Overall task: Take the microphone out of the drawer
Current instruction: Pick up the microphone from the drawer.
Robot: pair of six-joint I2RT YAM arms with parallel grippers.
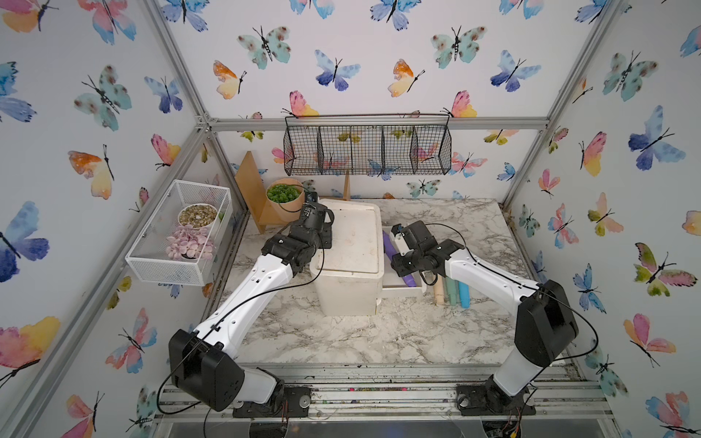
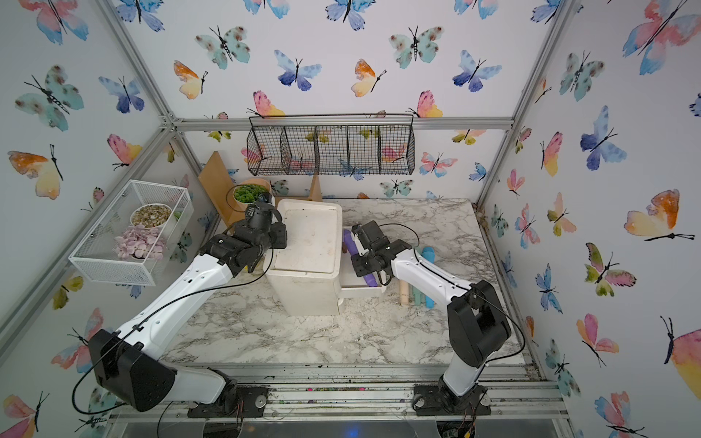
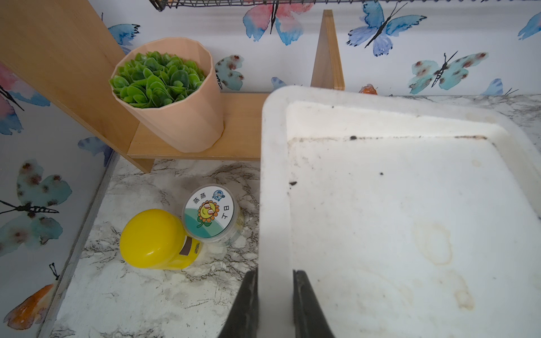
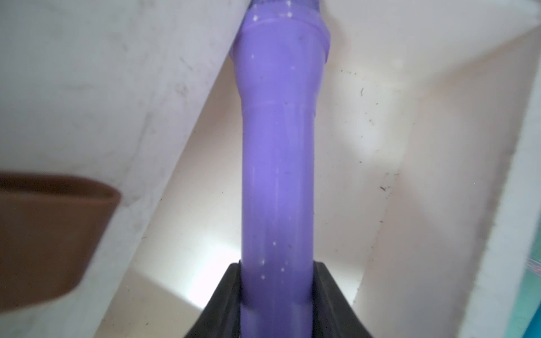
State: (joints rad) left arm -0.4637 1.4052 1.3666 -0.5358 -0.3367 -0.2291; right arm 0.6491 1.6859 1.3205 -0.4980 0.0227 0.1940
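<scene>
Right wrist view is showing my right hand [image 4: 276,272] clamping on the purple microphone [image 4: 278,146], black fingers [image 4: 225,292] pressing either side of its smooth handle, the flared head end pointing away from me. The microphone is lying inside the open drawer [image 4: 366,131], which is sticking out of the white drawer cabinet [image 1: 349,299] on my right arm's side.

I'm judging it to be a light, stiff plastic thing with a slick, round barrel, so it could be twisting or slipping in a loose pinch. Gripping across the straight handle looks like the best hold, better than the wider collar.

My left hand [image 3: 275,278] is pinching shut on the cabinet's top rim, bracing it, I'd guess.

Now, what's crowding me: the cabinet's side wall is running close beside the microphone's head, and the drawer walls are boxing it in, so lifting upward looks cleaner than dragging sideways. A blurred brown thing [image 4: 49,234] is sitting nearby; I can't tell what it is. On the counter [image 1: 379,333] just beyond the drawer, a beige microphone [image 1: 439,294], a teal microphone [image 1: 451,292] and a blue microphone [image 1: 463,295] are lying side by side under my right arm.
</scene>
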